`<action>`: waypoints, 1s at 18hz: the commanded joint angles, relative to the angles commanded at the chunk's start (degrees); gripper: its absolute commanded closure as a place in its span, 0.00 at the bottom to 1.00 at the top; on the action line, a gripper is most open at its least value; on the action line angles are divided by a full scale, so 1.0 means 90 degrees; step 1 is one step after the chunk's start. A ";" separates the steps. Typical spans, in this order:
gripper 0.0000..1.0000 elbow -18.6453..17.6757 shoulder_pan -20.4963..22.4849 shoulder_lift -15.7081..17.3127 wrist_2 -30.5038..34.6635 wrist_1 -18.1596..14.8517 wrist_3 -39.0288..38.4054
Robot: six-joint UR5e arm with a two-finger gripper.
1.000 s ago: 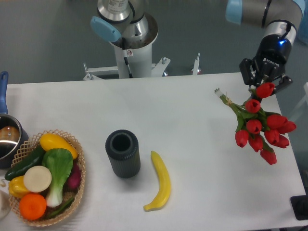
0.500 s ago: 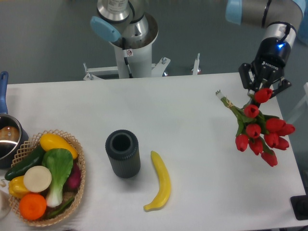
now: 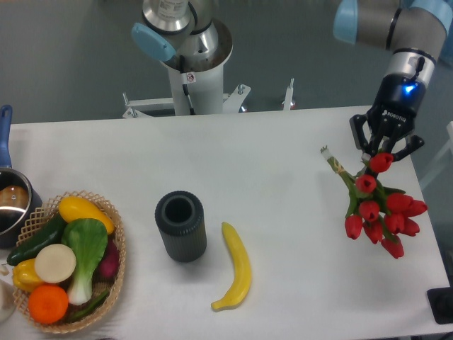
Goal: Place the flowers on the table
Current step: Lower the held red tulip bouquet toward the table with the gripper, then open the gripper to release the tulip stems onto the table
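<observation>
At far left we see a pot (image 3: 10, 200) and a basket (image 3: 117, 248) of vegetables, then a dark cylinder (image 3: 181, 225) and a banana (image 3: 237, 267) on the white counter (image 3: 269, 163). At right, our gripper (image 3: 381, 152) has its fingers closed on the flowers (image 3: 376, 210) near one upper bloom, stems pointing left. We cannot tell whether the bunch touches the counter. We judge the risks: released while still aloft it could tumble, and it sits close to the right edge, so the blooms might slide off

One bunch of flowers (image 3: 376, 210), one banana (image 3: 237, 267), one dark cup (image 3: 180, 226), one basket (image 3: 113, 280).
</observation>
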 joint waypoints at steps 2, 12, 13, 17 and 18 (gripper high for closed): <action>0.80 0.0068 -0.0078 -0.0156 0.0196 0.0000 0.0078; 0.80 0.0439 -0.0683 -0.1064 0.1173 0.0293 0.0137; 0.80 0.0440 -0.0703 -0.1075 0.1173 0.0341 0.0137; 0.73 0.0440 -0.0723 -0.1173 0.1202 0.0371 0.0137; 0.72 0.0440 -0.0723 -0.1202 0.1212 0.0391 0.0147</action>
